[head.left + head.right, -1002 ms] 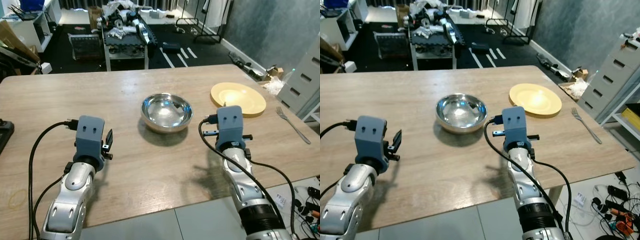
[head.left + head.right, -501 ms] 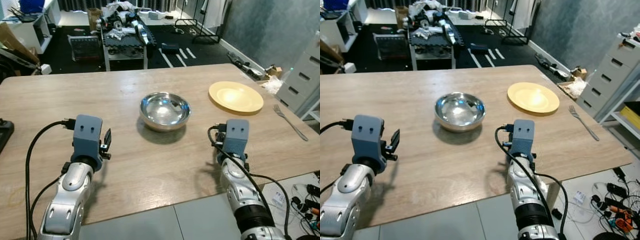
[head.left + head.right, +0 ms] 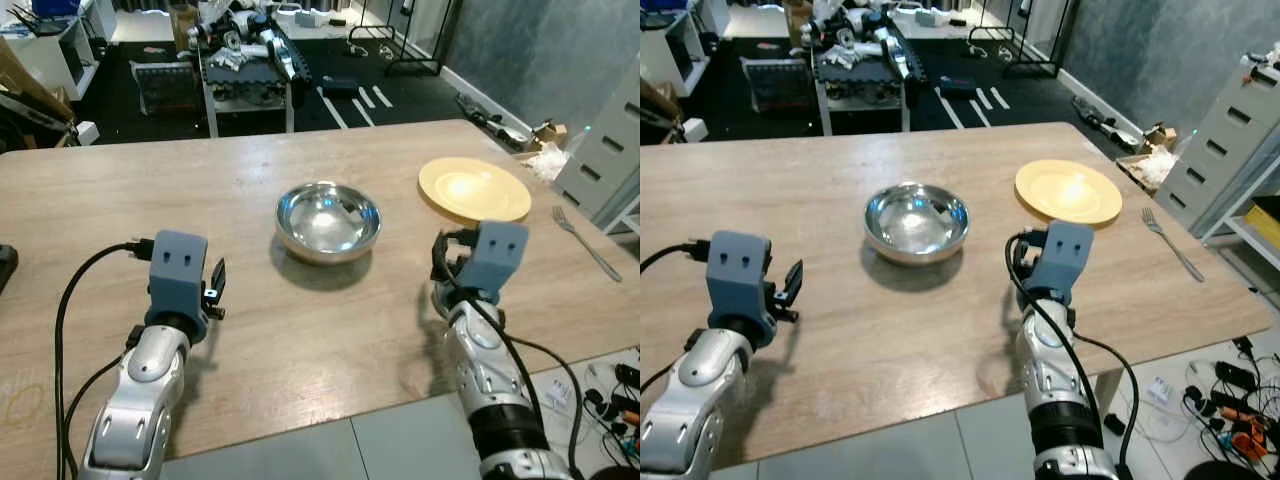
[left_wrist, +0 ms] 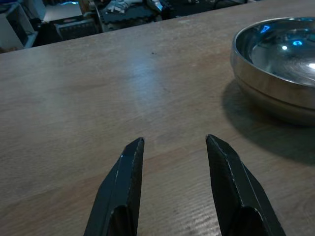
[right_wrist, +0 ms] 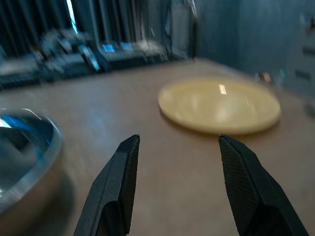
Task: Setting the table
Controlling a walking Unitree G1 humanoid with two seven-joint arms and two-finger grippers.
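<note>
Steel bowl (image 3: 328,220), round yellow plate (image 3: 474,189)

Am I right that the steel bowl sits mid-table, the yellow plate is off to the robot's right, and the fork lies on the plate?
Not quite. The fork lies on the bare table, apart from the yellow plate and nearer the right edge, as the right eye view shows. The rest holds: the steel bowl sits mid-table and the plate is to the robot's right.
</note>
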